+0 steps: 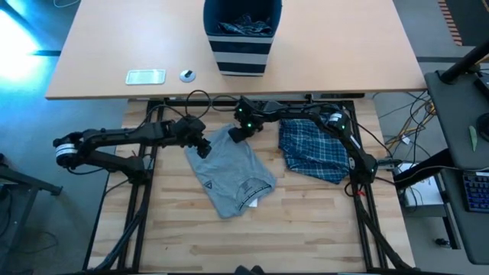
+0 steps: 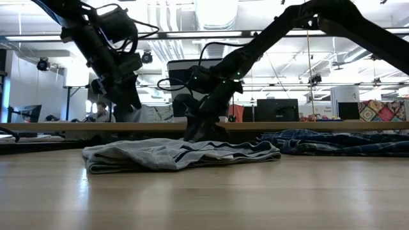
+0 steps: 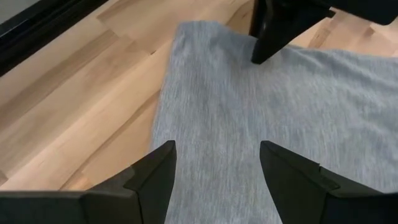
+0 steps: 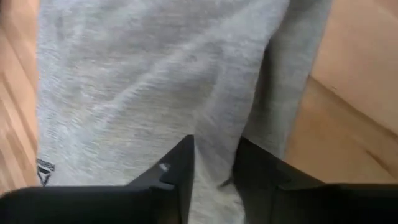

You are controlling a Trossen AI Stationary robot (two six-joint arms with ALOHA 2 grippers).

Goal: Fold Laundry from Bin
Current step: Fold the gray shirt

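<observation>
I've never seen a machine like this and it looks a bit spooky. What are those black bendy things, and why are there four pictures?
They are two robot arms, learning to fold laundry. One picture looks down from above, one looks level across the table, and two come from little cameras on the arms' wrists. On the wooden table lie a grey T-shirt and a plaid garment. Farther back stands a striped bin with more clothes inside. The left end effector hovers open at the T-shirt's edge, holding nothing. The right end effector is down on the T-shirt's top edge, its fingers nearly closed with grey cloth between them.
</observation>
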